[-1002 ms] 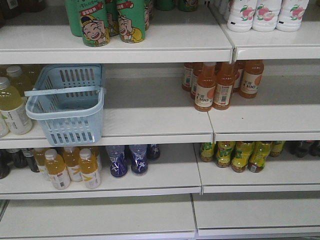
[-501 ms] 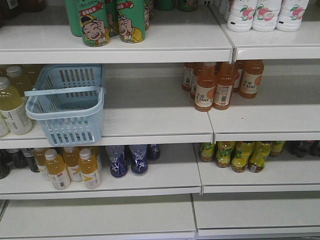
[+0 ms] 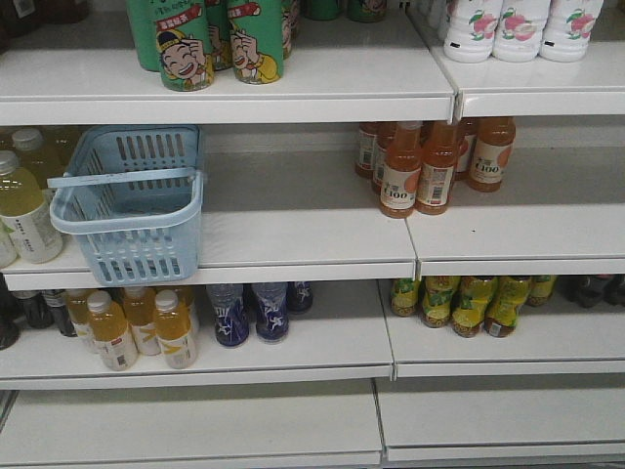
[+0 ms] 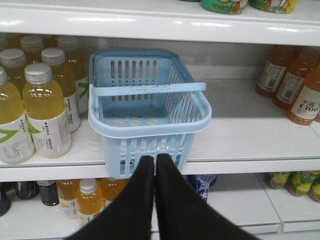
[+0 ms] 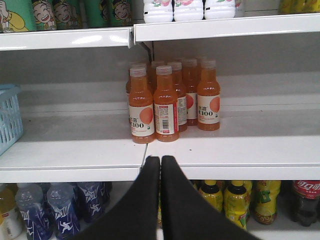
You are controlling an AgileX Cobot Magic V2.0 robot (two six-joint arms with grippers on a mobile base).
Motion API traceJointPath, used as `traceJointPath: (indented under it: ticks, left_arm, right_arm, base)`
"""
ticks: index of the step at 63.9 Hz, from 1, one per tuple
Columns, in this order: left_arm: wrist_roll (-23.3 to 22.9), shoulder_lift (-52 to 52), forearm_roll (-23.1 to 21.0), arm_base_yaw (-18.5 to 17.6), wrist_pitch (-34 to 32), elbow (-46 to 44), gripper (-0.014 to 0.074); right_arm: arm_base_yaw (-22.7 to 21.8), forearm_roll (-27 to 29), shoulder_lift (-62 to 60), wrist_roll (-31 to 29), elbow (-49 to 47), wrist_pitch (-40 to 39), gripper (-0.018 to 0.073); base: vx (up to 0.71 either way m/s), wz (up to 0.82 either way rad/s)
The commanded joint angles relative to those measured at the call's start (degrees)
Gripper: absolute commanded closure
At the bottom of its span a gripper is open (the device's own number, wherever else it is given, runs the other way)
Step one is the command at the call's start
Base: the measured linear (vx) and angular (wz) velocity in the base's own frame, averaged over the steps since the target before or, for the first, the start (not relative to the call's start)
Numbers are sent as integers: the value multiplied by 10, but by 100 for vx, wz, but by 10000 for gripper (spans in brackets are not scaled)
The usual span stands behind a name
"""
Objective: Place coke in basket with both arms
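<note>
The light-blue basket (image 3: 146,256) stands empty on the left of the middle shelf, its thin handle lying across the top. In the left wrist view the basket (image 4: 150,129) is straight ahead, and my left gripper (image 4: 155,159) is shut and empty still well short of its front wall. My right gripper (image 5: 160,160) is shut and empty in front of the middle shelf's edge, below a group of orange bottles (image 5: 172,100). The basket's side (image 5: 7,120) shows at the far left of that view. The coke shows at the lower right of the right wrist view. Neither arm shows in the front view.
Dark cola bottles with red labels (image 5: 305,200) stand on the lower shelf at the far right. Yellow-drink bottles (image 4: 45,115) stand left of the basket. Blue bottles (image 3: 249,313) and yellow-green bottles (image 3: 469,303) fill the lower shelf. Green cans (image 3: 220,39) and white bottles (image 3: 518,27) stand on the top shelf.
</note>
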Motion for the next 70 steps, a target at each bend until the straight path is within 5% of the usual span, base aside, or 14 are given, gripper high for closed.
traceJointPath:
  ticks: [1,22,54,65,70]
  left_arm:
    - [-8,9,-10,-2,-43,-21,602]
    - [-7,12,-10,-2,-48,-21,549]
    - [-7,12,-10,-2,-34,-21,85]
    - [-8,12,-16,-2,-53,-21,58]
    - [-13,12,-59,-2,-67,-21,58]
  right_arm:
    - [0,-2,6,-6,5,-40,569]
    - [0,-2,6,-6,5,-40,569]
    - [0,-2,6,-6,5,-40,569]
    - [0,-2,6,-6,5,-40,569]
    - [0,-2,6,-6,5,-40,569]
  base:
    - [0,0]
    - [0,0]
    - [0,0]
    - [0,0]
    - [0,0]
